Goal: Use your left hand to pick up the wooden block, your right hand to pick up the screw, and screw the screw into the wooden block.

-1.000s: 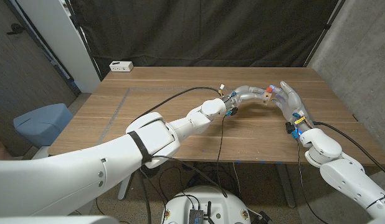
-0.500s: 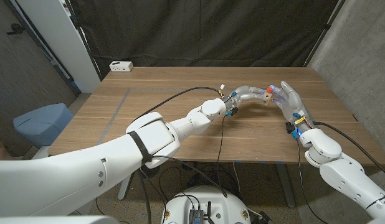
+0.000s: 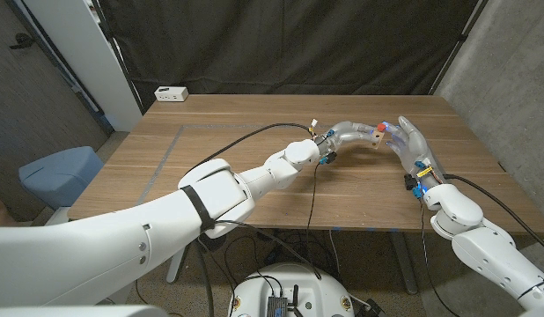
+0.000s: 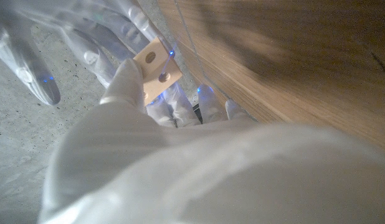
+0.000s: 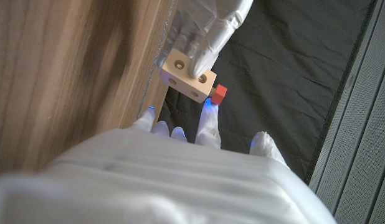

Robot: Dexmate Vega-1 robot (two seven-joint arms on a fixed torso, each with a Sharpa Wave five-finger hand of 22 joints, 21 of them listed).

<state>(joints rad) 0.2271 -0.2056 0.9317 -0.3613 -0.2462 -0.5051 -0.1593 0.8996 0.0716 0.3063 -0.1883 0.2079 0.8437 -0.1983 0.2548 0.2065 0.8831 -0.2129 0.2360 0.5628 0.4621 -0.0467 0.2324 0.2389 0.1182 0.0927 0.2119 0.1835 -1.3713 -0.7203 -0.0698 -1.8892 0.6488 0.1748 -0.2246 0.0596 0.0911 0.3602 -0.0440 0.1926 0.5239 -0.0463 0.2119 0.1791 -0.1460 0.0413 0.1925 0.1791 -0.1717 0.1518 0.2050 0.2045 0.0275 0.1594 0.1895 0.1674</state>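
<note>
Over the table's far right, my left hand [image 3: 353, 136] grips the small pale wooden block [image 5: 187, 76], which has round holes in its faces; the same block [image 4: 156, 68] shows in the left wrist view. The red screw [image 3: 380, 129] sits against the block's edge, and in the right wrist view the screw [image 5: 218, 94] lies just beyond my right hand's fingertips [image 5: 208, 118]. My right hand [image 3: 408, 141] stands upright facing the left hand and reaches toward the screw, its fingers spread. The screw's shaft is hidden.
A white power strip [image 3: 171, 93] lies at the table's [image 3: 210, 132] far left corner. A black cable [image 3: 254, 135] arcs over the left forearm. A black curtain hangs behind the table, and a grey wall stands to its right.
The red screw head has stayed in place on the block. Both arms have stayed nearly in place.
</note>
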